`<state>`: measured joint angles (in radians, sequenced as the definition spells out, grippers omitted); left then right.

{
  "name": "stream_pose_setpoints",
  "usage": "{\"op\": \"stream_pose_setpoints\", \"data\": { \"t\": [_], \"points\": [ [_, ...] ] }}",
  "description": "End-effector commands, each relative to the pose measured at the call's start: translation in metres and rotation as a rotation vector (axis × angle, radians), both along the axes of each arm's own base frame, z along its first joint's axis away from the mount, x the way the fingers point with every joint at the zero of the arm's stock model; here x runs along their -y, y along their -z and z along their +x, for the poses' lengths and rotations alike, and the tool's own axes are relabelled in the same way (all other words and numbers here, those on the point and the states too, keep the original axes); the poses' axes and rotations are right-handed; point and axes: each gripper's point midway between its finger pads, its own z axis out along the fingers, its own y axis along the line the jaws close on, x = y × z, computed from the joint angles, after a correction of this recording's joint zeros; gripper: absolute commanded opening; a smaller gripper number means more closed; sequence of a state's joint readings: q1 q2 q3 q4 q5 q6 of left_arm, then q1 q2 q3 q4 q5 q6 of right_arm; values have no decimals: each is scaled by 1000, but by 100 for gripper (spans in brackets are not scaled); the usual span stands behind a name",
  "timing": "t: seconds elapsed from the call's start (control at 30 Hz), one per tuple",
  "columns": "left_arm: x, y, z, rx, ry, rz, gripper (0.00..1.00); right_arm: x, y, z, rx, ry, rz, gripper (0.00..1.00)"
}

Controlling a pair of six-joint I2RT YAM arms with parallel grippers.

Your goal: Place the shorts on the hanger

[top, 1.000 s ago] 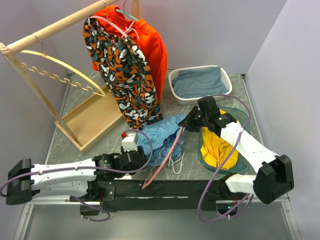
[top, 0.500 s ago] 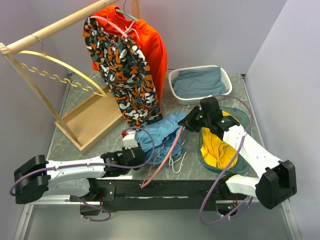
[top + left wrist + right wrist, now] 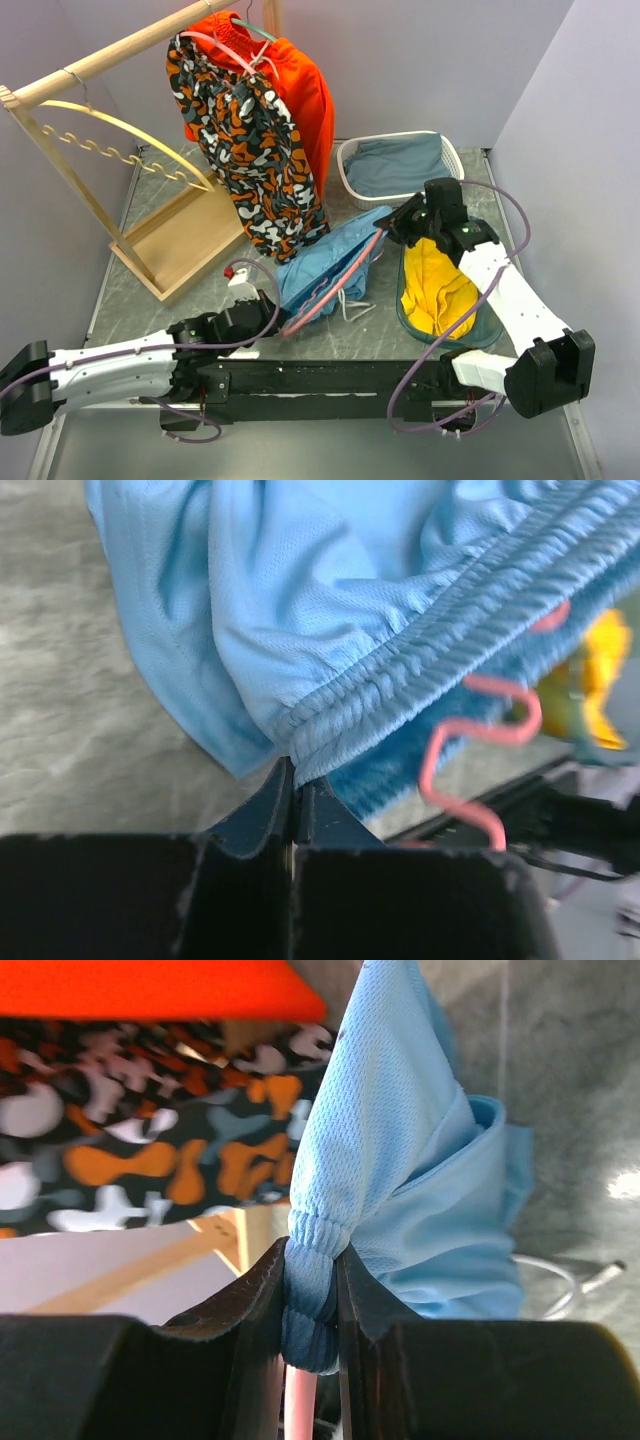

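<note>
The light blue shorts hang stretched between my two grippers, just above the table. My right gripper is shut on the bunched waistband, with the pink hanger caught between the same jaws. From there the hanger slants down-left across the shorts, and its notched bar shows below the waistband. At the shorts' lower left edge my left gripper is shut, pinching the end of the gathered waistband at its tips. The white drawstring trails on the table.
A wooden rack at the back left carries a yellow hanger, camouflage shorts and an orange garment. A white basket holds grey-blue cloth. A teal tub with yellow cloth sits under the right arm.
My left gripper has shut on the waistband end. The right gripper has lifted and pulled the shorts and hanger up and to the right.
</note>
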<state>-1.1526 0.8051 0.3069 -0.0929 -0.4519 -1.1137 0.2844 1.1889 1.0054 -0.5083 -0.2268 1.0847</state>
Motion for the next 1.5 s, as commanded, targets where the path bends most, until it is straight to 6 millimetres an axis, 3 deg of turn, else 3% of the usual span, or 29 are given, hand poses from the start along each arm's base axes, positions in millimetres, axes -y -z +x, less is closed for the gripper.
{"op": "stream_pose_setpoints", "data": {
  "t": [0.0, 0.47, 0.57, 0.77, 1.1, 1.27, 1.33, 1.47],
  "points": [
    [-19, 25, -22, -86, 34, 75, 1, 37, -85, 43, 244, 212, 43, 0],
    [-26, 26, -54, -160, 68, 80, 1, 100, -85, 63, 227, 429, -2, 0],
    [-29, 23, -58, -171, 72, 89, 1, 105, -88, 64, 231, 442, -30, 0],
    [-28, -5, -65, -158, 123, 47, 1, 124, -81, 59, 226, 531, -90, 0],
    [-15, -45, -88, -157, 296, -4, 1, 142, -98, 49, 270, 646, -127, 0],
    [-13, -48, -93, -156, 346, 44, 1, 153, -100, 47, 276, 699, -154, 0],
    [-10, -49, -98, -163, 371, 45, 1, 154, -103, 48, 270, 702, -160, 0],
    [2, -74, -99, -132, 405, -4, 1, 146, -102, 44, 279, 705, -181, 0]
  ]
}}
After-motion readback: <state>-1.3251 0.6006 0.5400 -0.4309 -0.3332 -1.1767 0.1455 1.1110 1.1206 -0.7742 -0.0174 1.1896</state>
